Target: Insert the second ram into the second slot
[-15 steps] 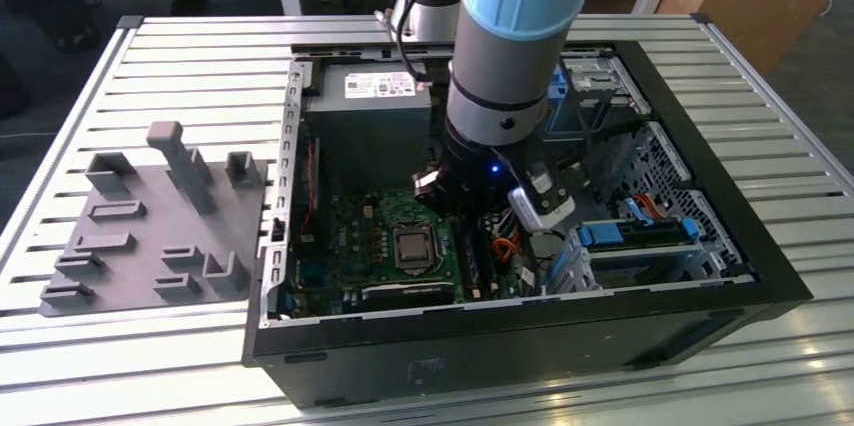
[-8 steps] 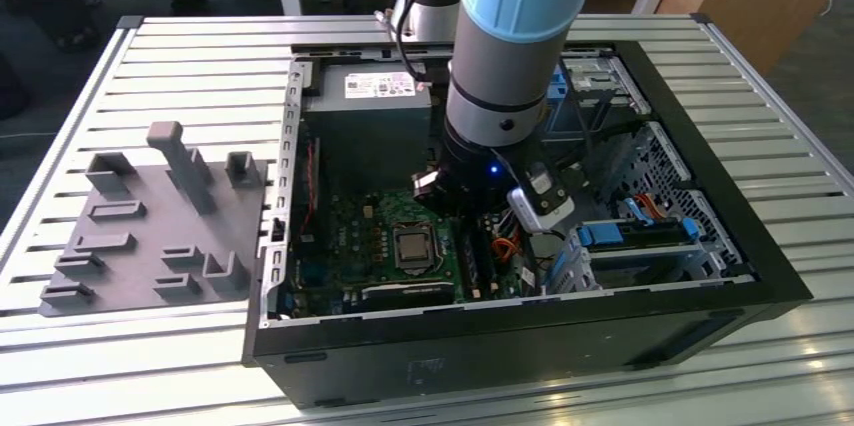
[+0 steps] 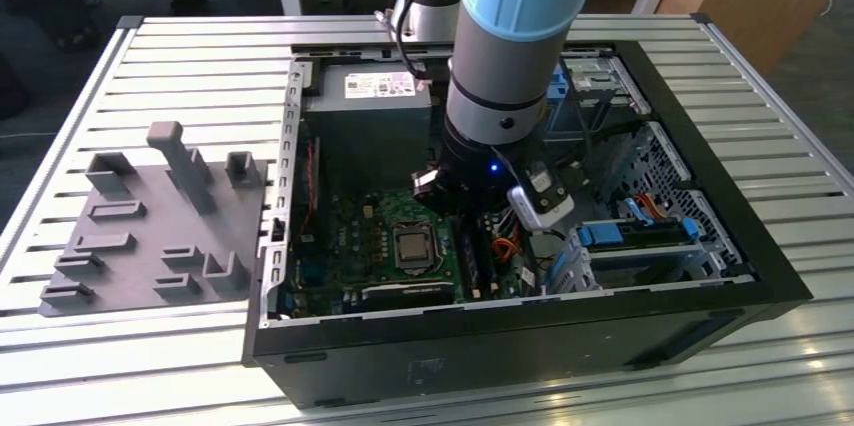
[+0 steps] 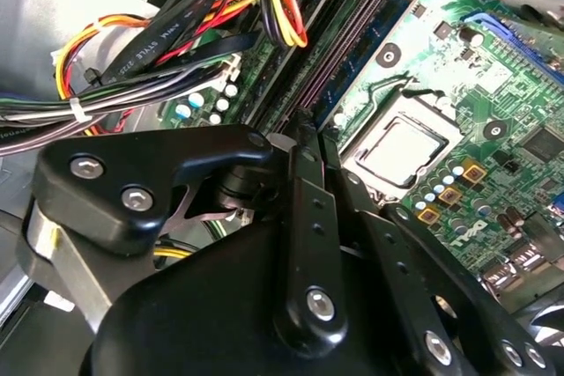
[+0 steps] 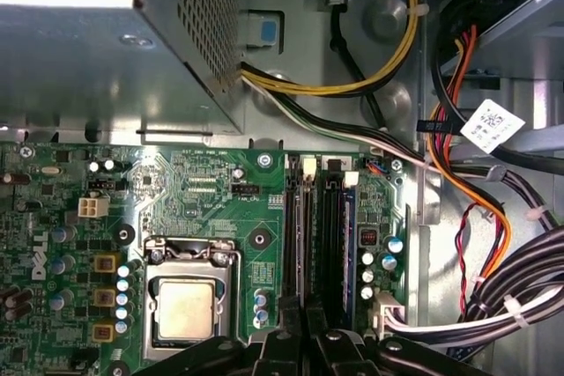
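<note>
Inside an open black computer case (image 3: 534, 331) that lies on its side on a slatted tabletop (image 3: 174, 56), the arm (image 3: 514, 46) reaches straight down over the green motherboard (image 5: 203, 182). Its tool (image 5: 302, 314) hangs low above the bank of memory slots (image 5: 308, 235), about midway along the bank. In the second wrist view, the tool's (image 4: 304, 125) tip lines up with the dark slots (image 4: 344, 50) running away from it. The tool is almost closed, but I cannot tell whether it is gripping anything.

A blue ram stick (image 5: 349, 244) stands on edge in the bank, on the side away from the processor socket (image 5: 185, 310) and just beside the tool's line. Whether it is fully seated cannot be made out. The dark slots between it and the socket lie directly under the tool.

Bundled black, yellow, red and orange cables (image 5: 458, 182) sweep past the slots on the side away from the socket. On the exterior view's left, a grey moulded fixture (image 3: 134, 246) with upright pegs sits on the tabletop, just beside the case.
</note>
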